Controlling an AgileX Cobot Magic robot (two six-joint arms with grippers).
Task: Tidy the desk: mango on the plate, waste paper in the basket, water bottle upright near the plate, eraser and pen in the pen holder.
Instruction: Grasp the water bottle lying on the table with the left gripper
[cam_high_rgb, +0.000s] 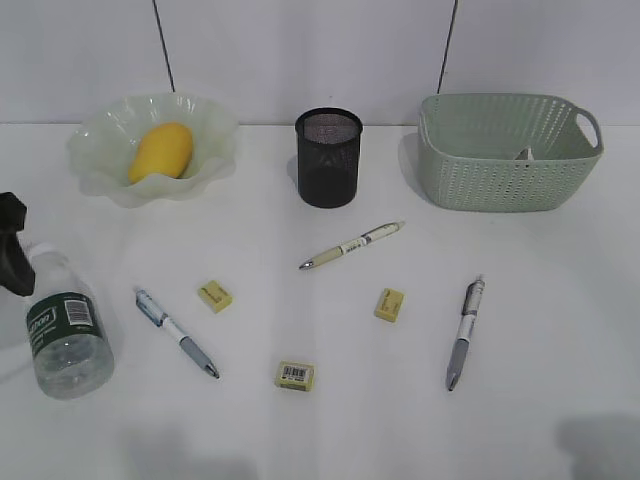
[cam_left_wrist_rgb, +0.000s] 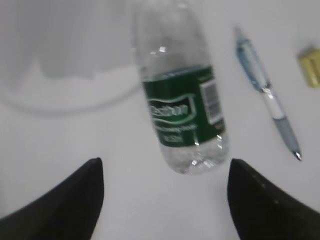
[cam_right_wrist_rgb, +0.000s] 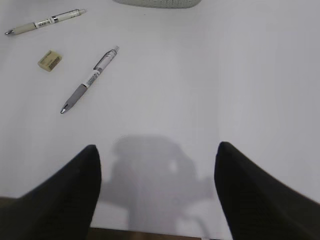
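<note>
Water bottle (cam_left_wrist_rgb: 182, 95) lies on its side on the surface (cam_high_rgb: 400, 400), near the plate (cam_high_rgb: 100, 170) holding the mango (cam_high_rgb: 160, 150). Left hand (cam_left_wrist_rgb: 165, 200) hovers released over the bottle. Right hand (cam_right_wrist_rgb: 157, 200) released, above bare surface.

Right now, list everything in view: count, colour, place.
mango: one, yellow-orange, in the plate
plate: one, pale green, back left
pen holder: one, black mesh, back centre
basket: one, sage green, back right
waste paper: a white bit showing inside the basket
water bottle: one, clear, green label, lying front left
pens: three, scattered mid-desk
erasers: three, yellow, between the pens
desk: white
left gripper: black, open over the bottle
right gripper: black, open above bare desk
</note>
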